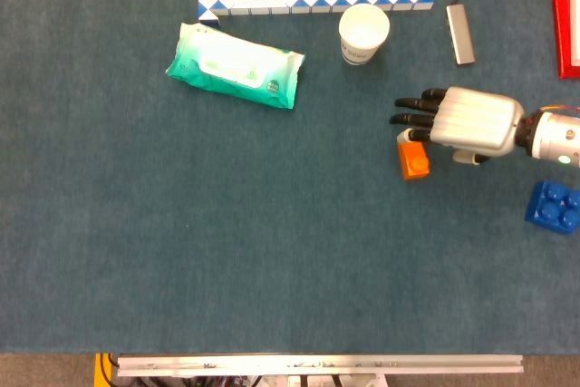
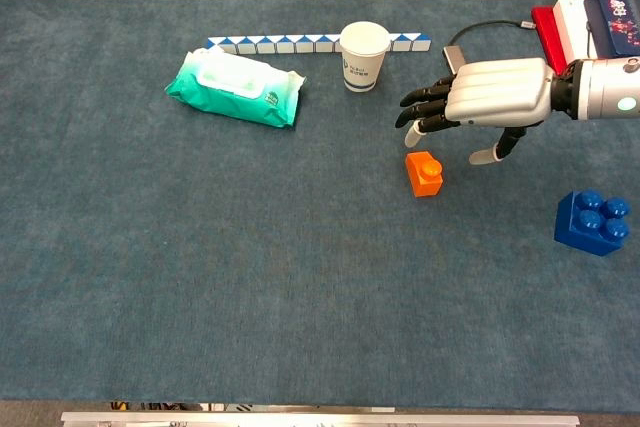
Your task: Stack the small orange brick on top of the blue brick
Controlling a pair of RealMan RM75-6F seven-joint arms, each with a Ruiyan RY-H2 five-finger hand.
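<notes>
Right hand (image 2: 497, 95) spread above orange brick (image 2: 424, 173), blue brick (image 2: 594, 222) apart
</notes>
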